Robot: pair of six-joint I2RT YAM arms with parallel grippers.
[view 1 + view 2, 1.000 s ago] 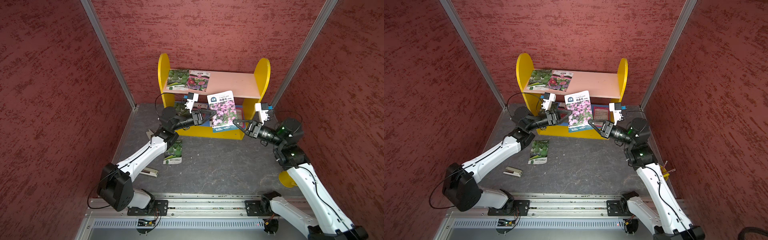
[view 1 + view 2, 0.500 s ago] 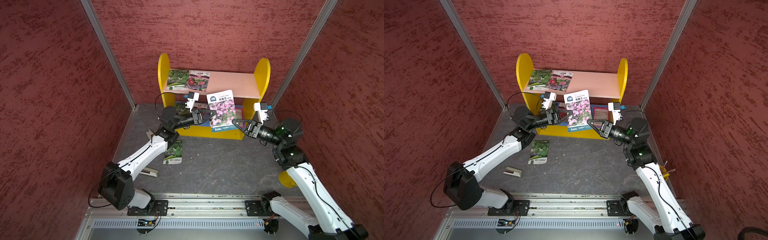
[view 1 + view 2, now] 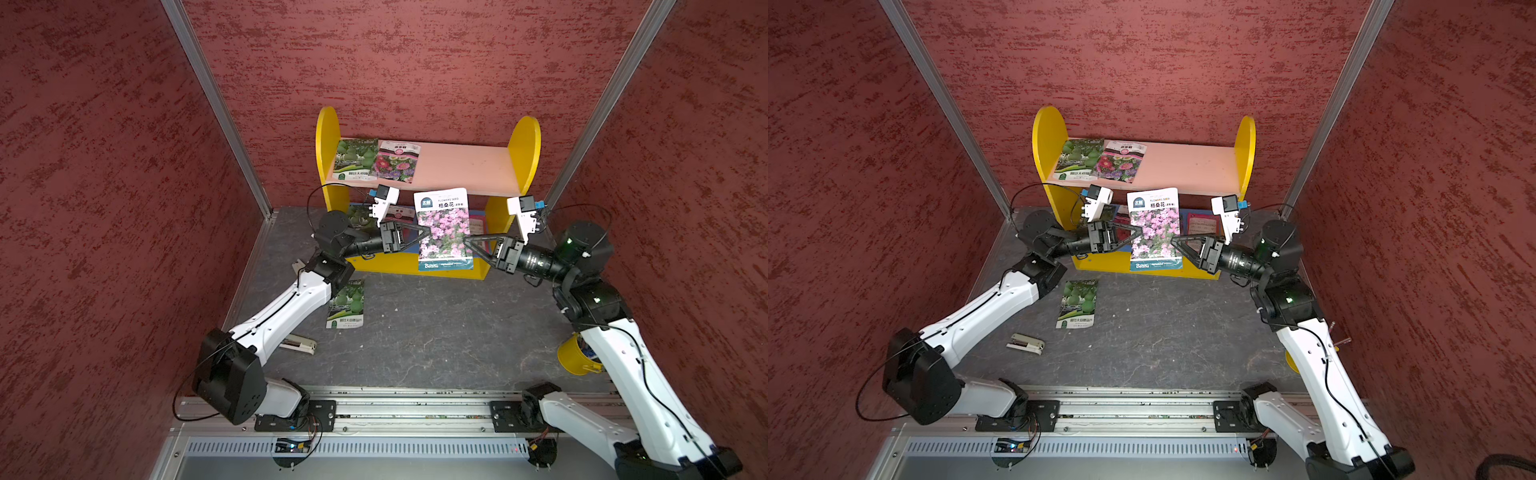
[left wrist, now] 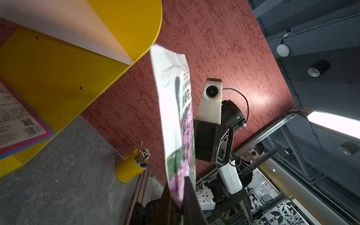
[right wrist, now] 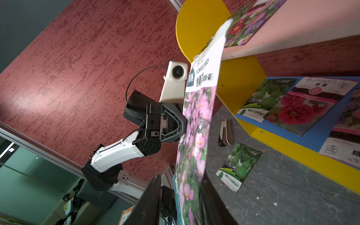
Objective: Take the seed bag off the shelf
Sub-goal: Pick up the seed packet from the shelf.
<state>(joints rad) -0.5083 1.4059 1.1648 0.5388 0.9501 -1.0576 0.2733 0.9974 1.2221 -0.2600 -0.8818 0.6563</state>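
Before the shelf [image 3: 524, 141] the grey floor [image 3: 436, 332] lies mostly open: a stapler [image 3: 297, 344] and a green packet [image 3: 345, 303] off its left end, a yellow cup [image 3: 575, 357] off its right. Nearer the shelf, the seed bag [image 3: 444, 228] hangs upright just before its front edge. The left gripper [image 3: 427, 229] is clamped on the bag's left edge; the right gripper [image 3: 466, 241] straddles the right edge, jaws narrowly parted, a gap showing on one side. On the shelf's pink upper board [image 3: 465, 170] two packets [image 3: 376, 160] lie at its left end
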